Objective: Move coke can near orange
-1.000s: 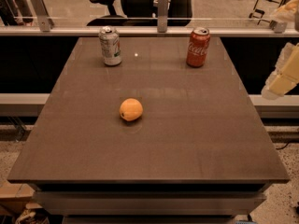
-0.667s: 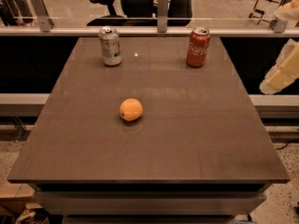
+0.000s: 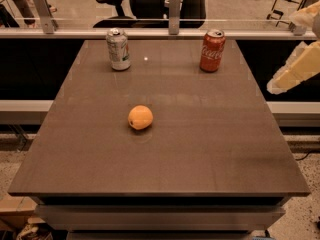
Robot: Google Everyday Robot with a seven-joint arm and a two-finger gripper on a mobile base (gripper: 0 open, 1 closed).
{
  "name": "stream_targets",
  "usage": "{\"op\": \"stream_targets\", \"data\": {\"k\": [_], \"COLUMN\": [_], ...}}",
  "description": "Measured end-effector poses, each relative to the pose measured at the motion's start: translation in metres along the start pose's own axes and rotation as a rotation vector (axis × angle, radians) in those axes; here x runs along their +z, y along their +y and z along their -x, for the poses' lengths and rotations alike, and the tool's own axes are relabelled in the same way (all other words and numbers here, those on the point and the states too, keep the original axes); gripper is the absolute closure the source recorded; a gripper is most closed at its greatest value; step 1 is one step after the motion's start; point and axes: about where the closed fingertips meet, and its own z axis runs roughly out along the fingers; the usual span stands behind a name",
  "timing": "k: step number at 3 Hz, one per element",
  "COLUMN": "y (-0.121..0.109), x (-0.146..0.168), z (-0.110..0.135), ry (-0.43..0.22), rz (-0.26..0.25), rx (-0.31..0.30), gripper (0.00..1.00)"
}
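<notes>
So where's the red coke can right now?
The coke can stands upright at the far right of the table, level with the silver-white can and beyond the orange; the gripper hovers off its right edge.

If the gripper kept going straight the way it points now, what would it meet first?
Probably the bare table near its right edge, not the coke can or the orange. The gripper hangs beyond that edge, pointing down-left, though depth is unclear.

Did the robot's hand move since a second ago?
Yes. The gripper, off the right edge of the table, has slid a little left and up, nearer the coke can.
</notes>
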Motion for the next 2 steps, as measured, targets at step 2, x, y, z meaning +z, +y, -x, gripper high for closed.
{"op": "stream_targets", "data": {"k": [2], "y": [-0.017], "x": [0.028], "z": [0.008], "ry": [-0.132], "rz": [-0.014], "rx": [0.046], "gripper": [0.00]}}
